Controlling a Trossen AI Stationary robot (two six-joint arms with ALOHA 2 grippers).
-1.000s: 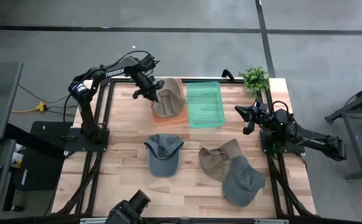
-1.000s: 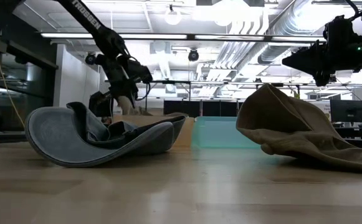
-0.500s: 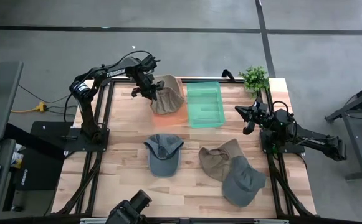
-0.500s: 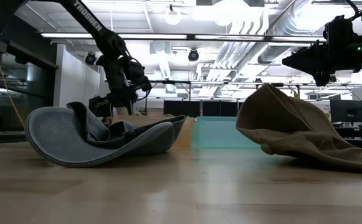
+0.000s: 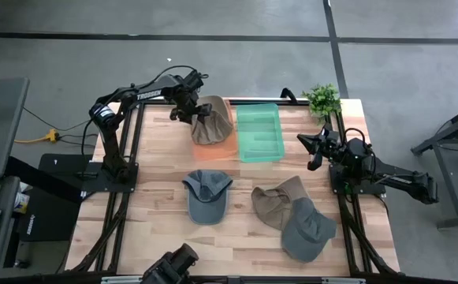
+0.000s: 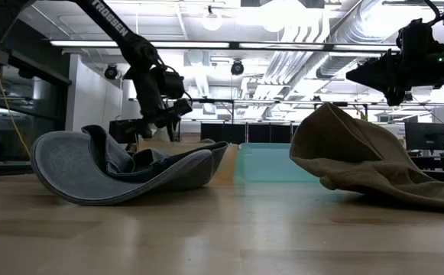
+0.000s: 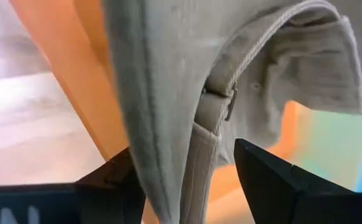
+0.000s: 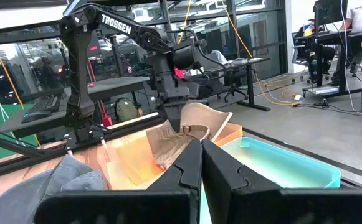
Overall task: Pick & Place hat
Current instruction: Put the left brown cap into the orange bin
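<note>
A tan hat (image 5: 214, 122) lies in the orange tray (image 5: 213, 152) at the table's far side. My left gripper (image 5: 195, 112) hovers at the hat's left edge, open. In the left wrist view its fingers stand on either side of the hat's rear rim and strap (image 7: 209, 118). My right gripper (image 5: 308, 151) waits shut above the table's right side, clear of everything. From the right wrist view the hat (image 8: 193, 124) stands up out of the tray under the left arm. My left gripper (image 7: 184, 152) comes at the hat's rear rim from above and from the table's left. The rim and its strap (image 7: 199, 134) stand in the gap between the open fingers. Whether a finger (image 7: 115, 180) touches the cloth, I cannot tell.
A green tray (image 5: 258, 134) sits right of the orange one. A grey cap (image 5: 206, 194) lies mid-table. Another tan hat (image 5: 278, 202) and a grey cap (image 5: 307, 229) overlap at the near right. A small plant (image 5: 322, 99) stands at the far right corner.
My left gripper has carried the tan hat's edge a little toward the table's far edge over the orange tray, and its fingers have opened. The cloth seen between them in the low view a second ago no longer shows there. The hat has settled in the tray.
</note>
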